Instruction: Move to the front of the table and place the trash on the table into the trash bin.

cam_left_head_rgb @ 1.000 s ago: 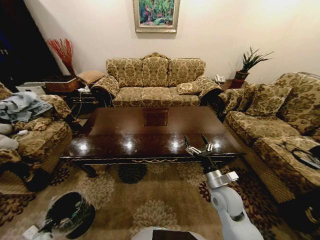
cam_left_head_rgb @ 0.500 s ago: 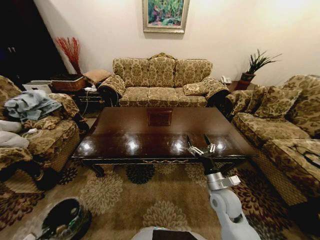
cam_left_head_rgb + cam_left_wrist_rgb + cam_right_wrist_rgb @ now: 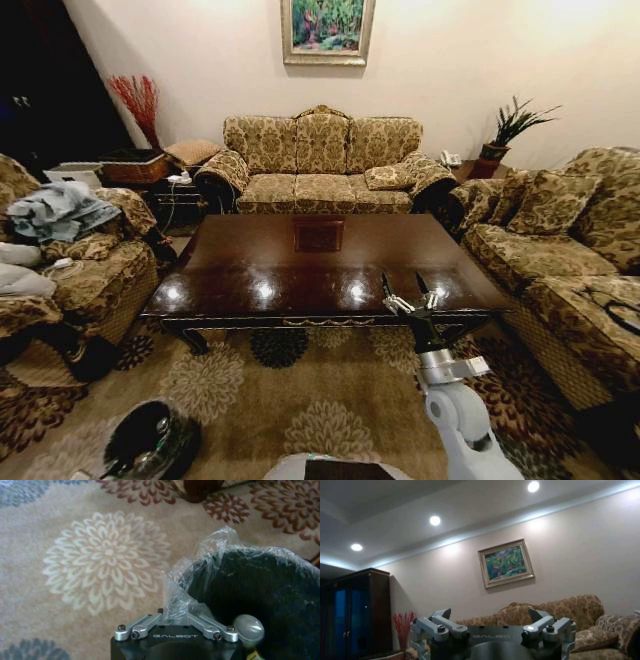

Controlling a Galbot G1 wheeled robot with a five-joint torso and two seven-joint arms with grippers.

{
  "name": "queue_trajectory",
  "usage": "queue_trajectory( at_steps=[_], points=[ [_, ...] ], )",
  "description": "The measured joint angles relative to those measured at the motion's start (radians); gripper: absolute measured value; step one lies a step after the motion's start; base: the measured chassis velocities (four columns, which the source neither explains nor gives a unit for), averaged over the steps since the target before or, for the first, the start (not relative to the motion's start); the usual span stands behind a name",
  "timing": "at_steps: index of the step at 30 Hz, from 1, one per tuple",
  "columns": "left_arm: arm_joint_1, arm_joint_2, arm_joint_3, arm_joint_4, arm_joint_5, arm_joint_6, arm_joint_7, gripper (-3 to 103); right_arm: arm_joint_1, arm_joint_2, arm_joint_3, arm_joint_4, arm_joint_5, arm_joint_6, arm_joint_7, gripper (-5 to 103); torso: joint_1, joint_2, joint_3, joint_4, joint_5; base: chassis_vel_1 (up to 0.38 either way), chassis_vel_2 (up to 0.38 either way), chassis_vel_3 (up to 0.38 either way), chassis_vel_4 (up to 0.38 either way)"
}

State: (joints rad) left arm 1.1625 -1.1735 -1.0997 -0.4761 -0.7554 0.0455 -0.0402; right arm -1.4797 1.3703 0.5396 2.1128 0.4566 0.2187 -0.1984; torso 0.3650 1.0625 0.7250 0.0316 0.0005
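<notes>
The table (image 3: 260,262) stands straight ahead, its glossy dark top showing light reflections and a square inlaid panel. Down by my left side is the trash bin (image 3: 150,445), black with a crinkled clear bag. My left gripper (image 3: 172,612) is shut on the bag at the rim of the trash bin (image 3: 260,588). Inside the bin lies a pale rounded piece of trash (image 3: 248,626). My right gripper (image 3: 408,290) is raised, fingers up and open, just before the table's near edge. In the right wrist view the right gripper (image 3: 490,614) is open with nothing held.
Patterned sofas ring the table: one behind (image 3: 320,165), one right (image 3: 560,260), and an armchair with clothes left (image 3: 60,260). A small side table (image 3: 160,195) and a potted plant (image 3: 505,135) stand at the back corners. Floral carpet (image 3: 300,400) lies between me and the table.
The whole view has shifted, so the camera moved; the table now sits more centred. The bin stays at my left gripper. The right gripper stays raised and open.
</notes>
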Motion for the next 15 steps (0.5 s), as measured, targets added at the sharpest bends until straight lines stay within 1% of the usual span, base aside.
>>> queue_trajectory(
  at_steps=[2, 6, 9, 12, 15],
  points=[
    [-0.017, -0.009, 0.008, 0.018, -0.003, 0.001, -0.006, 3, -0.002, -0.001, 0.006, 0.003, 0.001, 0.0, 0.0, 100, 0.0, 0.0, 0.0, -0.0001, -0.0003, 0.0, 0.0, 0.0, 0.0],
    [-0.032, -0.031, 0.012, 0.038, -0.003, -0.01, -0.008, 3, -0.008, -0.001, 0.017, 0.011, 0.006, 0.0, 0.0, 100, 0.0, 0.0, 0.0, 0.0007, -0.0007, 0.0, 0.0, 0.0, 0.0],
    [-0.041, -0.039, 0.013, 0.042, -0.003, -0.01, -0.008, 3, -0.012, 0.0, 0.022, 0.016, 0.007, 0.001, 0.0, 100, 0.0, 0.0, 0.0, 0.0009, -0.0006, 0.0, 0.0, 0.0, 0.0],
    [-0.059, -0.047, 0.016, 0.051, 0.001, -0.013, -0.007, 3, -0.015, 0.008, 0.028, 0.026, 0.009, 0.004, 0.0, 100, 0.0, 0.0, 0.0, 0.0002, -0.0004, 0.0, 0.0, 0.0, 0.0],
    [-0.072, -0.05, 0.016, 0.061, 0.011, -0.017, -0.007, 3, -0.018, 0.015, 0.036, 0.028, 0.016, 0.009, -0.001, 100, 0.0, 0.0, 0.0, 0.0003, -0.0003, 0.0, 0.0, 0.0, 0.0]
  ],
)
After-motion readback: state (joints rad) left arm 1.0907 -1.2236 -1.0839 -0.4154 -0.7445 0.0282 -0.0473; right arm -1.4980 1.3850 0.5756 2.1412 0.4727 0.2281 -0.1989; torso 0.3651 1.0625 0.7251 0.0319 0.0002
